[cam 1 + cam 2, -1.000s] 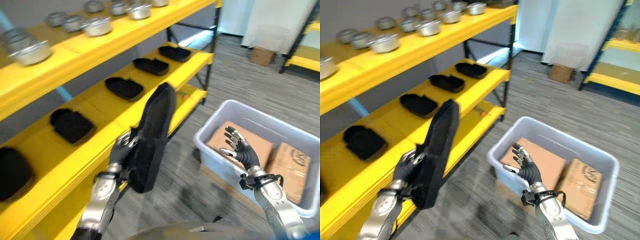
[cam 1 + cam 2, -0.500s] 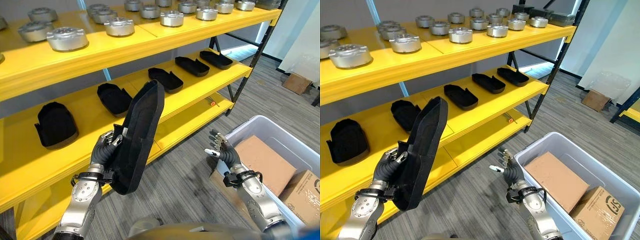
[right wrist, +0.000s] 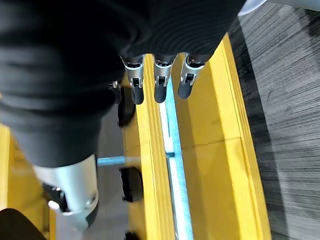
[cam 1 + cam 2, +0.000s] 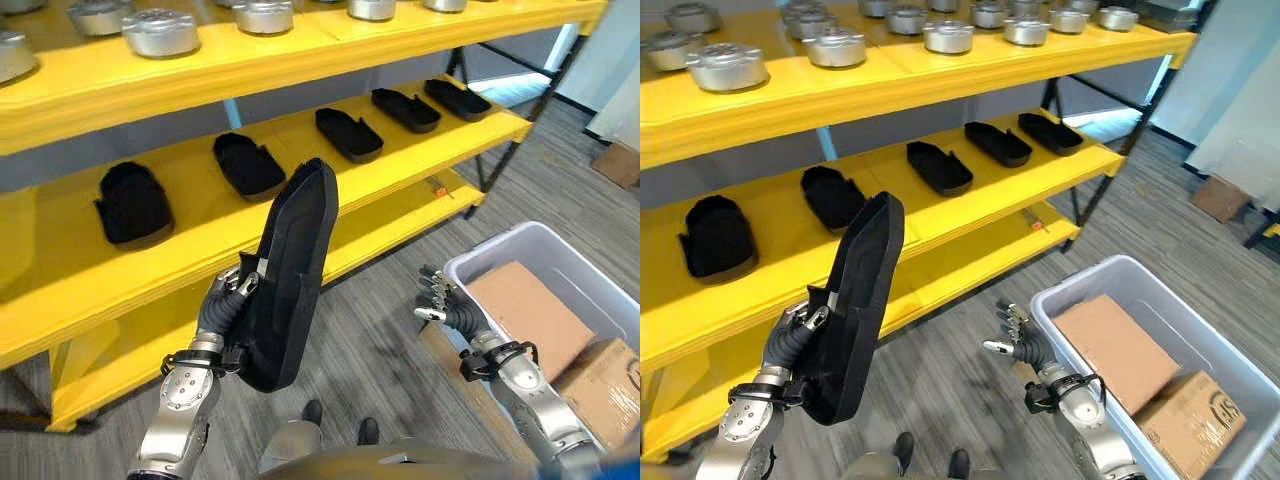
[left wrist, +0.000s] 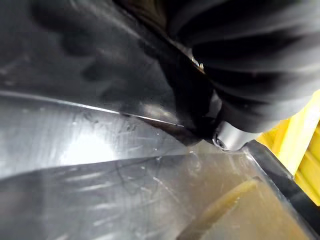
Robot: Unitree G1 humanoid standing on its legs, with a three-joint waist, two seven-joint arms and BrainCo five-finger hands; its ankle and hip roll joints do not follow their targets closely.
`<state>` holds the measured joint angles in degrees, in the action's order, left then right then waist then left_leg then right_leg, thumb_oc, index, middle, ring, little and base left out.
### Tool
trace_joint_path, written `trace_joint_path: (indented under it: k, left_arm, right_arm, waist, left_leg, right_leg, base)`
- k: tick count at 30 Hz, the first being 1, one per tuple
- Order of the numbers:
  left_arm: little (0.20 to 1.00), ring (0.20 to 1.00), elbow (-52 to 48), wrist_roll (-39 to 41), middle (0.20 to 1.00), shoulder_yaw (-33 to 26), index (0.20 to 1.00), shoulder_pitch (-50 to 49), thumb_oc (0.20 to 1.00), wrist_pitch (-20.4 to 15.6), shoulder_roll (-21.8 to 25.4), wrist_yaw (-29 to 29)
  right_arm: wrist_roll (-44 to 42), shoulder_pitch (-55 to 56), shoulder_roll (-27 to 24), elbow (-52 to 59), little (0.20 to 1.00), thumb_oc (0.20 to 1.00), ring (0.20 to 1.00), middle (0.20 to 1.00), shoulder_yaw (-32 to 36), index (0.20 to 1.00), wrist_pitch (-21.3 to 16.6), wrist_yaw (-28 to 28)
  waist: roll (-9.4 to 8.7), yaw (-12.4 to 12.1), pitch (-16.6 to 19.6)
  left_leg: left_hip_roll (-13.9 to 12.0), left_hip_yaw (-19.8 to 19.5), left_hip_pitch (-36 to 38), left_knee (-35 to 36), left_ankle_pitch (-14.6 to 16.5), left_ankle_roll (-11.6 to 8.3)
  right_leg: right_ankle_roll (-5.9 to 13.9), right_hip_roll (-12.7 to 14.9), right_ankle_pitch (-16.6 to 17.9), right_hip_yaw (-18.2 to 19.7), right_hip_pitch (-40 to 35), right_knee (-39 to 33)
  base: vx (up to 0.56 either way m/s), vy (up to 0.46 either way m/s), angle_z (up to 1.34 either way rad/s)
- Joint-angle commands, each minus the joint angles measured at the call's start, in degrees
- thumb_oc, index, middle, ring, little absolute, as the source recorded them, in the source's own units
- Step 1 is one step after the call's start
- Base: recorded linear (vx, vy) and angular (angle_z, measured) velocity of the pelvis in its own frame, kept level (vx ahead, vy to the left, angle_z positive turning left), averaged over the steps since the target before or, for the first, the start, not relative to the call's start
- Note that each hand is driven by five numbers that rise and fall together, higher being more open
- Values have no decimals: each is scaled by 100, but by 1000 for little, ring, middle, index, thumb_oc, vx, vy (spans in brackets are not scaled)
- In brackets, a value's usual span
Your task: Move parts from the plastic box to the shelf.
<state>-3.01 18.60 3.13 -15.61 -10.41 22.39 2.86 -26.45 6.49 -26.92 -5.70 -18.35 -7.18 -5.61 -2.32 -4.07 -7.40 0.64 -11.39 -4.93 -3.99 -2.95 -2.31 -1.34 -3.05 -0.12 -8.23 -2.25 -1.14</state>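
- While the left hand (image 4: 228,305) stays curled round the long black part (image 4: 288,275), held upright near the yellow shelf (image 4: 330,195), I would tip it flat into the bare stretch of the middle level, clear of the other black parts (image 4: 247,164).
- The right hand (image 4: 443,310), fingers relaxed and empty, hovers left of the plastic box (image 4: 1102,283).
- That box holds cardboard boxes (image 4: 1118,350).

No text, label, number or sign can be read on anything here except "SF" on a cardboard box in the plastic box.
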Motion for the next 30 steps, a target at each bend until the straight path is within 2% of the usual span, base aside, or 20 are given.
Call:
trace_joint_path:
  k: [1, 3, 4, 5, 6, 8, 10, 11, 13, 14, 15, 18, 19, 23, 24, 25, 26, 27, 28, 30]
  left_arm:
    - [200, 200, -310, 218, 200, -66, 200, 451, 200, -409, 274, -68]
    - [200, 200, -316, 226, 200, -40, 200, 464, 200, -413, 262, -55]
    - [200, 200, -325, 266, 200, 9, 200, 486, 200, -422, 217, -17]
    - [200, 200, -326, 265, 200, 15, 200, 483, 200, -421, 214, -15]
    - [200, 200, -328, 311, 200, 60, 200, 545, 200, -403, 191, 20]
    - [200, 200, -334, 361, 200, 139, 200, 652, 200, -381, 191, 59]
    - [200, 200, -328, 371, 200, 164, 200, 689, 200, -378, 201, 50]
    - [200, 200, -328, 358, 200, 214, 200, 765, 200, -371, 210, 66]
    - [200, 200, -303, 391, 200, 250, 200, 816, 200, -370, 214, -20]
    - [200, 200, -285, 399, 200, 277, 200, 851, 200, -393, 292, -61]
    - [200, 200, -315, 404, 200, 257, 200, 823, 200, -398, 352, -97]
    - [200, 200, -388, 355, 200, 123, 200, 749, 200, -414, 556, -141]
    - [200, 200, -397, 313, 200, 38, 200, 697, 200, -442, 686, -133]
    - [200, 200, -292, 214, 200, 38, 200, 751, 200, -435, 759, -100]
    - [200, 200, -242, 217, 200, 30, 200, 762, 200, -449, 784, -104]
    - [200, 200, -241, 217, 200, 29, 200, 765, 200, -449, 784, -105]
    - [200, 200, -231, 183, 200, 67, 200, 751, 200, -432, 751, -126]
    - [200, 200, -231, 183, 200, 66, 200, 752, 200, -432, 749, -126]
    - [200, 200, -270, 203, 200, 162, 200, 716, 200, -399, 677, -198]
    - [200, 200, -285, 236, 200, 181, 200, 694, 200, -376, 602, -197]
  right_arm:
    - [-186, -39, 36, 402, 1000, 1000, 1000, 1000, 338, 1000, -296, 98]
    - [-193, 84, 0, 396, 1000, 1000, 1000, 1000, 444, 1000, -291, 112]
    - [-203, 245, -19, 393, 1000, 1000, 1000, 1000, 563, 1000, -295, 127]
    - [-203, 254, -24, 397, 1000, 1000, 1000, 1000, 567, 1000, -295, 127]
    - [-196, 352, -67, 360, 1000, 1000, 1000, 1000, 682, 1000, -304, 190]
    - [-198, 412, -100, 384, 1000, 1000, 1000, 1000, 784, 1000, -339, 286]
    - [-192, 415, -120, 380, 1000, 1000, 1000, 1000, 807, 1000, -339, 312]
    - [-165, 407, -116, 370, 1000, 1000, 1000, 1000, 855, 1000, -353, 333]
    - [-144, 348, -74, 355, 1000, 1000, 1000, 1000, 889, 1000, -331, 323]
    - [-151, 372, 26, 383, 1000, 1000, 1000, 1000, 923, 1000, -348, 317]
    - [-131, 382, 47, 412, 1000, 1000, 1000, 1000, 914, 1000, -332, 307]
    - [-110, 331, 224, 453, 1000, 1000, 1000, 1000, 838, 1000, -325, 272]
    - [-74, 281, 296, 455, 1000, 1000, 1000, 1000, 771, 1000, -324, 230]
    - [-99, 296, 473, 336, 1000, 1000, 1000, 1000, 714, 1000, -302, 205]
    - [-178, 396, 464, 325, 1000, 1000, 1000, 1000, 730, 1000, -284, 132]
    - [-179, 394, 464, 326, 1000, 1000, 1000, 1000, 731, 1000, -284, 131]
    - [-169, 489, 407, 346, 1000, 1000, 1000, 1000, 736, 1000, -282, 58]
    - [-169, 488, 405, 347, 1000, 1000, 1000, 1000, 737, 1000, -281, 57]
    - [-240, 545, 301, 352, 1000, 1000, 1000, 1000, 752, 1000, -285, -19]
    - [-253, 492, 274, 325, 1000, 1000, 1000, 1000, 696, 1000, -296, -26]
  waist:
    - [-271, 407, -89]
    - [-326, 480, -53]
    - [-300, 578, -3]
    - [-288, 585, -9]
    - [-156, 676, 53]
    - [28, 741, 70]
    - [88, 749, 51]
    - [154, 733, 39]
    - [235, 712, 73]
    - [193, 691, 76]
    - [177, 664, 75]
    - [28, 564, 83]
    - [-15, 520, 54]
    - [-50, 545, 61]
    - [3, 644, 1]
    - [-2, 640, 16]
    - [90, 738, -35]
    - [91, 739, -25]
    - [124, 828, -53]
    - [40, 782, -60]
  left_leg:
    - [103, 1222, -363, -885, 538, 227]
    - [-360, 1244, -231, -957, 641, 176]
    - [-909, 1251, -15, -752, 445, 60]
    - [-923, 1237, 12, -721, 435, 44]
    - [-1548, 1305, 217, -283, -10, -133]
    - [-2027, 1448, 305, 306, -534, -328]
    - [-2080, 1398, 366, 446, -699, -368]
    - [-2062, 1318, 401, 478, -663, -416]
    - [-1796, 1091, 419, 457, -257, -448]
    - [-1574, 1142, 320, 261, 42, -443]
    - [-1462, 1120, 308, 180, 162, -414]
    - [-938, 1087, 169, -173, 531, -241]
    - [-637, 1052, 58, -317, 691, -87]
    - [-282, 884, -15, -307, 775, 143]
    - [-165, 768, 65, -254, 761, 253]
    - [-159, 774, 45, -243, 739, 255]
    - [-102, 708, 206, -78, 695, 380]
    - [-103, 707, 193, -66, 677, 377]
    - [-18, 677, 456, 229, 591, 472]
    - [130, 701, 561, 345, 553, 487]
  right_leg:
    - [433, 588, 91, 24, 263, 86]
    - [461, 754, 93, -83, 293, 80]
    - [502, 920, 40, -254, 277, 138]
    - [494, 905, 26, -269, 262, 147]
    - [563, 1036, -102, -434, 284, 314]
    - [650, 1235, -255, -627, 348, 633]
    - [656, 1298, -307, -681, 416, 824]
    - [728, 1427, -288, -687, 458, 919]
    - [841, 1631, -218, -685, 439, 957]
    - [1006, 1914, 1, -736, 270, 827]
    - [1045, 2003, 82, -725, 241, 786]
    - [1221, 2404, 668, -651, 164, 623]
    - [1265, 2586, 903, -505, 221, 525]
    - [1172, 2580, 1136, 14, 378, 802]
    - [1024, 2177, 1042, 552, 544, 1150]
    - [1025, 2182, 1056, 562, 573, 1149]
    - [864, 1563, 600, 753, 868, 1596]
    - [860, 1562, 606, 753, 889, 1602]
    - [648, 791, 62, 487, 1206, 1682]
    - [608, 520, 32, 80, 1262, 1382]
  base:
    - [-271, 138, 57]
    - [-33, 147, 121]
    - [11, 144, 121]
    - [65, 312, 73]
    - [65, 303, 38]
    - [40, 379, 52]
    - [-6, 249, 62]
    - [-8, 353, 45]
    - [48, 448, 25]
    - [91, 509, 41]
    - [83, 502, 66]
    - [43, 425, 62]
    - [13, 525, 40]
    - [47, 331, 32]
    - [71, 213, 31]
    - [177, 430, 39]
    - [90, 221, 54]
    - [238, 435, 56]
    - [165, 254, 34]
    - [153, 165, 8]
